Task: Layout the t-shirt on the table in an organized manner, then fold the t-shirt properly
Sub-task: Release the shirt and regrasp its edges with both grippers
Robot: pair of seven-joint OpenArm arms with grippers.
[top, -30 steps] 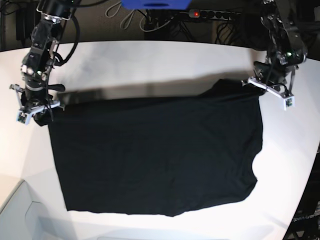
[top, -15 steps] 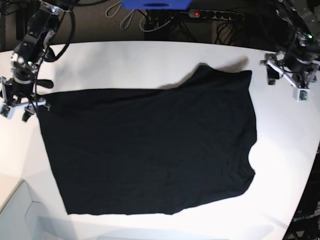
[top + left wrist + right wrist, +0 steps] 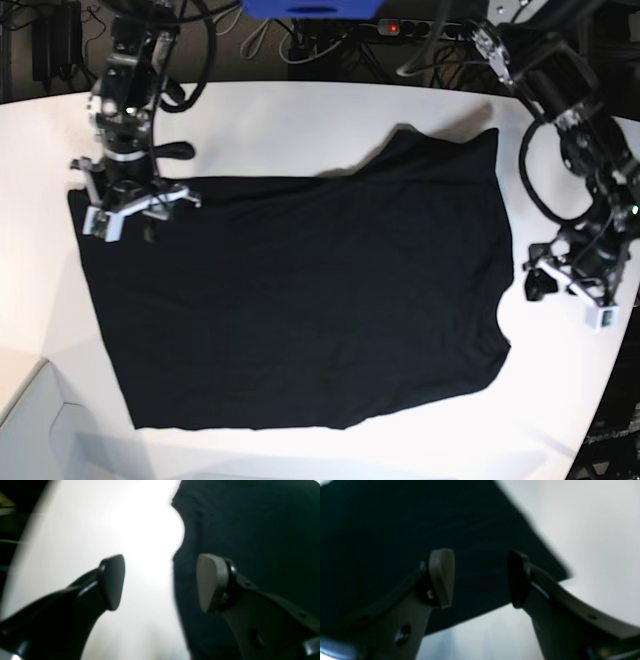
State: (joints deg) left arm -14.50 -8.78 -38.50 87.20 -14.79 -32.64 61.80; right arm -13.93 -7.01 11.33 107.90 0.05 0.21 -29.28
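Note:
The black t-shirt [image 3: 300,300] lies spread flat on the white table [image 3: 300,120], plain side up, with a sleeve [image 3: 440,150] at the far right. My right gripper [image 3: 135,215] hovers over the shirt's far left corner, open and empty. In the right wrist view the right gripper [image 3: 480,578] stands over black cloth [image 3: 395,530] near its corner. My left gripper [image 3: 565,298] is open just off the shirt's right edge, beside the curved neckline. The left wrist view shows the left gripper [image 3: 160,582] straddling the t-shirt's [image 3: 250,530] edge, with one fingertip [image 3: 112,582] over bare table [image 3: 87,530].
Behind the table's far edge lie a power strip [image 3: 420,30] with cables and a blue object [image 3: 310,8]. The table's curved edge runs close behind my left arm on the right. A grey surface [image 3: 40,430] sits at the lower left corner.
Both grippers have opened and let go of the shirt, which now lies flat. The right gripper moved in over the far left corner. The left gripper swung nearer, to the neckline side.

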